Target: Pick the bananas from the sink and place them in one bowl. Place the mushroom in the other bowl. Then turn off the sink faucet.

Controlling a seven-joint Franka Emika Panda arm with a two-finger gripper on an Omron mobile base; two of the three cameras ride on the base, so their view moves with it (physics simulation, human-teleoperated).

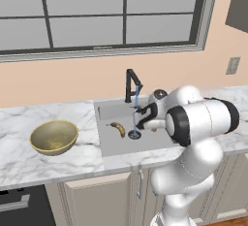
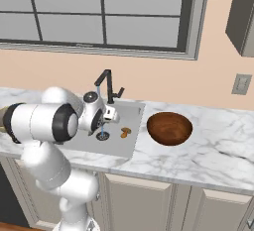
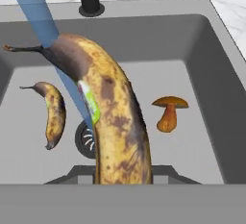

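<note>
Two bananas, one mushroom (image 3: 169, 113) and two bowls are in view. The gripper (image 1: 145, 118) is clamped on one banana (image 3: 113, 117), lifted above the sink (image 3: 211, 98); the other banana (image 3: 54, 115) lies on the basin floor at nine o'clock of the drain (image 3: 86, 139), the mushroom at three o'clock.

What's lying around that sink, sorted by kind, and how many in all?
Spotted yellow-brown curved bananas: 2, one held up near the camera, one lying on the sink floor
Small orange-brown mushroom: 1
Round bowls: 2, brassy yellow-olive and dark reddish-brown
Slim black faucet: 1
Total: 6
</note>
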